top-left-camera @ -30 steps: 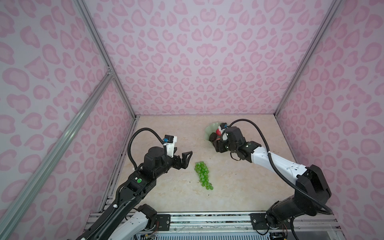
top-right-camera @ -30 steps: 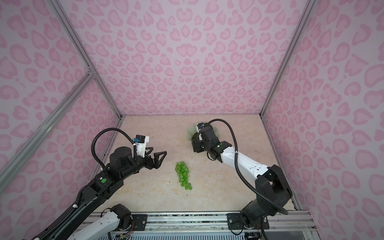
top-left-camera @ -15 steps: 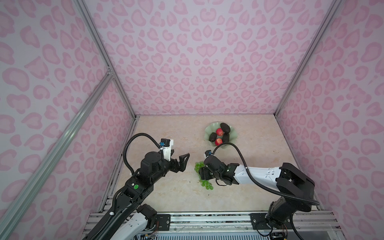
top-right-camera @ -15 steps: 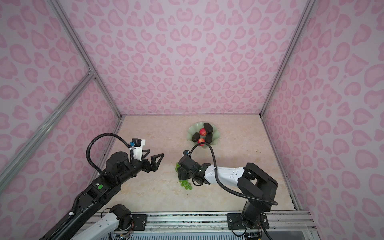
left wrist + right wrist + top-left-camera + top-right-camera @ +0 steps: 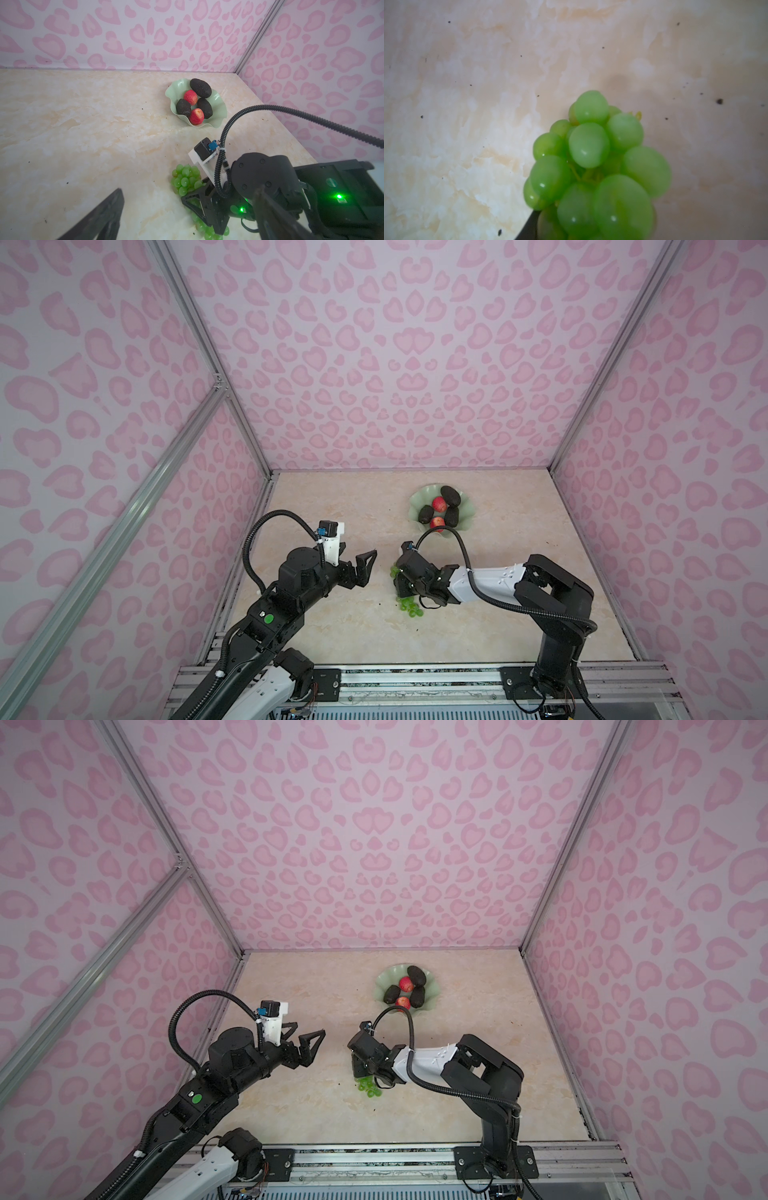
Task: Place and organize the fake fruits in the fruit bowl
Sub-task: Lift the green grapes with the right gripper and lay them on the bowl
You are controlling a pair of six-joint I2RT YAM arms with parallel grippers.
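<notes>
The pale green fruit bowl stands at the back of the table. Two red apples and three dark avocado-like pieces lie inside it. A bunch of green grapes lies mid-table under my right gripper, which is shut on its middle. One dark finger shows beside the grapes in the right wrist view. My left gripper hovers open and empty just left of the grapes.
Pink patterned walls close the table on three sides. An aluminium rail runs along the front edge. The right arm's black cable arcs over the table just in front of the bowl.
My right arm swung from the bowl down to the grapes and closed its jaws on them. The left arm drew back slightly and stays open.
</notes>
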